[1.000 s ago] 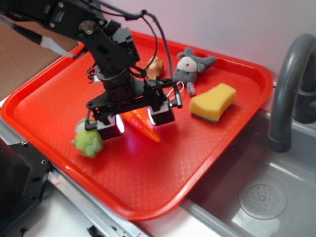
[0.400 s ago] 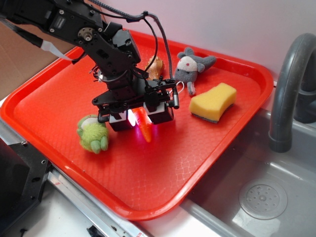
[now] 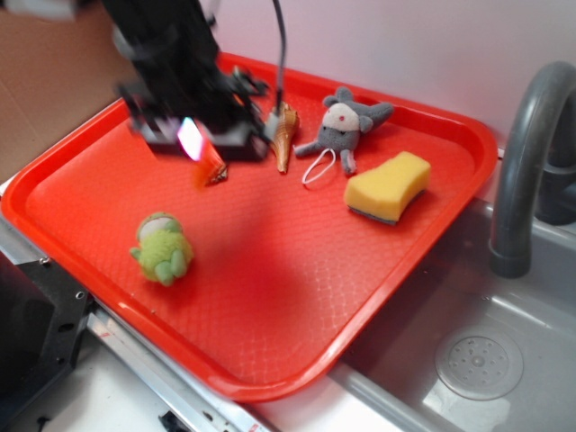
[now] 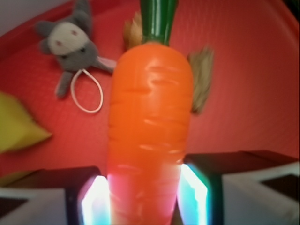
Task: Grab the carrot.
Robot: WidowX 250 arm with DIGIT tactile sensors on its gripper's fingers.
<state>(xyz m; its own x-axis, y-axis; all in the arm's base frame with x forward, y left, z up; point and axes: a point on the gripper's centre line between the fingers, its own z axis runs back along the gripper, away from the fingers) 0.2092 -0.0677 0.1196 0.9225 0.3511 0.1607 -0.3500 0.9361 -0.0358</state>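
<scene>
The orange carrot (image 3: 209,169) hangs above the red tray (image 3: 270,306) at the back left, clamped in my gripper (image 3: 196,146), which looks blurred from motion. In the wrist view the carrot (image 4: 150,117) fills the middle, ridged and glossy, its green top (image 4: 158,18) pointing away. My gripper (image 4: 145,197) is shut on its narrow end, with a glowing pad (image 4: 192,192) pressed against each side. The carrot is clear of the tray surface.
On the tray lie a tan spiral shell (image 3: 284,133), a grey mouse plush (image 3: 346,121) with a white loop, a yellow sponge (image 3: 389,186) and a green plush (image 3: 162,250). A sink (image 3: 477,360) and grey faucet (image 3: 522,162) stand to the right.
The gripper closed on the carrot lying on the tray, then rose and moved back-left with it. The green plush shifted a little; the other items stayed put.
</scene>
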